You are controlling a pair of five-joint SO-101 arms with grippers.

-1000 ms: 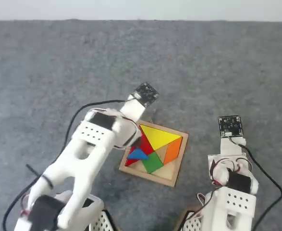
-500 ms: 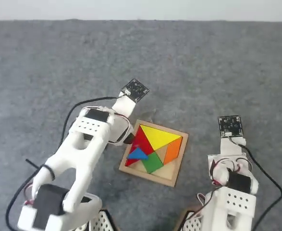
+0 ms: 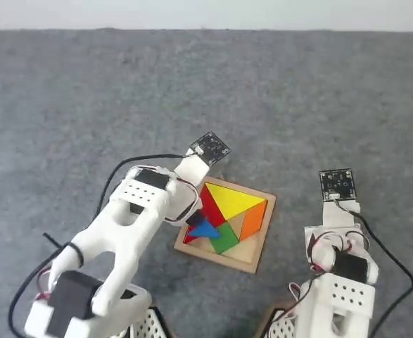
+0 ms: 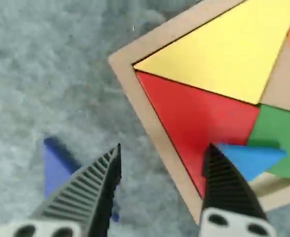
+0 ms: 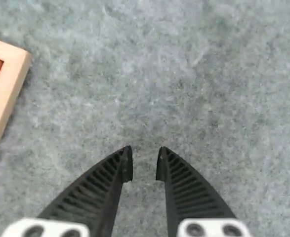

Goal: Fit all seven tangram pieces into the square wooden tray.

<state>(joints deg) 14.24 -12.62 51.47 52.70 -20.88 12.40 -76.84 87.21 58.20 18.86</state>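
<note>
Left wrist view puts my left gripper (image 4: 164,148) low over the near rim of the square wooden tray (image 4: 140,98), jaws spread wide and holding nothing. One finger hangs over the carpet (image 4: 46,74), just beside a dark blue piece (image 4: 56,165) that lies outside the tray. The other finger sits above the red triangle (image 4: 199,118), close to a light blue triangle (image 4: 253,158) that looks to be resting crooked across the red and the green piece (image 4: 283,133) rather than seated. The yellow triangle (image 4: 233,49) lies flat in its corner, and a patch of bare wood (image 4: 283,84) past the green and orange pieces is unfilled.

My right gripper (image 5: 144,158) hangs over carpet well off the tray's other side, tips almost pressed together and empty.

I judge the dark blue piece to be the one to fetch. To do that well I should shift away from the rim until both fingers straddle the piece, come down square to the carpet, and close on two opposite edges so it does not tip or slide. I'd lift it clear of the rim before carrying it in, and the crooked light blue triangle will need nudging flat so the last gap stays free
</note>
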